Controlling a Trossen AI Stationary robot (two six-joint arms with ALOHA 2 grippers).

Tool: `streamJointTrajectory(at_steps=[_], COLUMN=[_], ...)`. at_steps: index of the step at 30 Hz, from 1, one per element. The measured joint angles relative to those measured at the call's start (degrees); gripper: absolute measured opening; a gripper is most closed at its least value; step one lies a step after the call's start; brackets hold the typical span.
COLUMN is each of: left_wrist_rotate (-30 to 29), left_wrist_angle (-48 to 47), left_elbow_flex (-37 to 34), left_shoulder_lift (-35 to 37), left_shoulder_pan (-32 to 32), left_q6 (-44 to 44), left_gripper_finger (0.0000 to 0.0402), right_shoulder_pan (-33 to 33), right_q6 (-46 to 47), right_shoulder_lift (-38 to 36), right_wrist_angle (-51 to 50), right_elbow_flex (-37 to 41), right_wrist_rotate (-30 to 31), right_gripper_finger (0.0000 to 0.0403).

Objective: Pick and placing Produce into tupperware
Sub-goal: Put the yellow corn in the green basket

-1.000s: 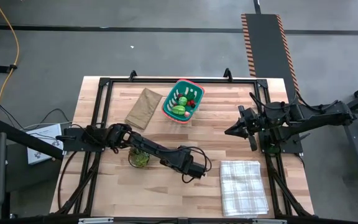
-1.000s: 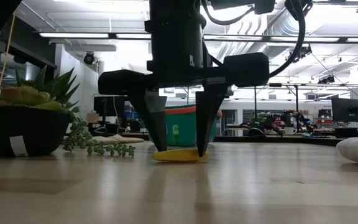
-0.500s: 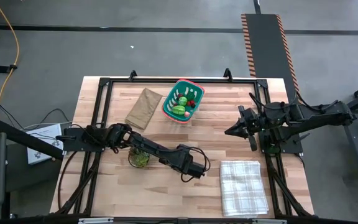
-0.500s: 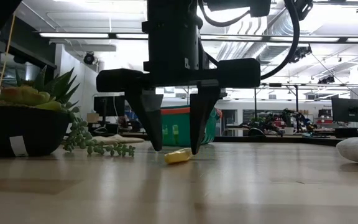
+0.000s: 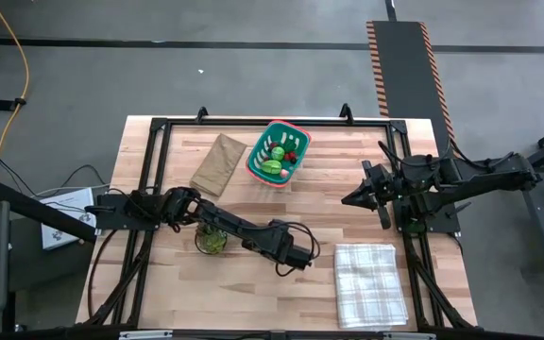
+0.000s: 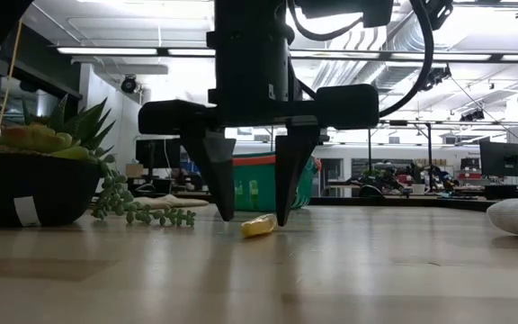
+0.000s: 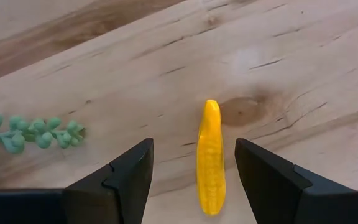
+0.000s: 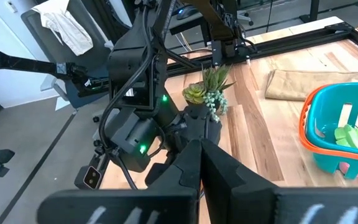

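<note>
Now left hand (image 7: 191,180) spread wide, straddling yellow produce piece (image 7: 210,158) on table (image 7: 104,62), not gripping; right hand (image 5: 349,199) closed, empty.

One camera hangs high above me, looking straight down on the whole worktop (image 5: 253,189). Another sits at worktop height, facing level across it, very close to my left end effector (image 6: 252,216). My left wrist camera looks closely down at the wood. My right wrist camera faces across the worktop, sharing my left arm (image 8: 135,134) with the overhead view.
</note>
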State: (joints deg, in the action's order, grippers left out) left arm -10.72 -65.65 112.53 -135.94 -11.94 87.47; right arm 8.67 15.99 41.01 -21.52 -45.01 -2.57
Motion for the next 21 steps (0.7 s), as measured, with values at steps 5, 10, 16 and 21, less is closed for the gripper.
streamJointTrajectory(at_steps=[5,10,16,21], left_wrist_rotate=[0.8,1.3,2.2,2.3], left_wrist_angle=[1.2,1.4,1.4,2.1], left_elbow_flex=[0.0,0.0,0.0,0.0], left_shoulder_lift=[0.0,0.0,0.0,0.0], left_shoulder_pan=[0.0,0.0,0.0,0.0], left_q6=[-0.1,-0.2,-1.0,-1.7], left_gripper_finger=[0.0216,0.0216,0.0189,0.0144], right_shoulder_pan=[0.0,0.0,0.0,0.0], right_q6=[0.0,0.0,0.3,0.4], right_shoulder_lift=[0.0,0.0,0.0,0.0], right_wrist_angle=[0.0,0.0,0.1,0.1], right_elbow_flex=[0.0,0.0,0.0,0.0], right_wrist_rotate=[0.0,0.0,0.0,0.0], right_gripper_finger=[0.0001,0.0001,0.0001,0.0001])
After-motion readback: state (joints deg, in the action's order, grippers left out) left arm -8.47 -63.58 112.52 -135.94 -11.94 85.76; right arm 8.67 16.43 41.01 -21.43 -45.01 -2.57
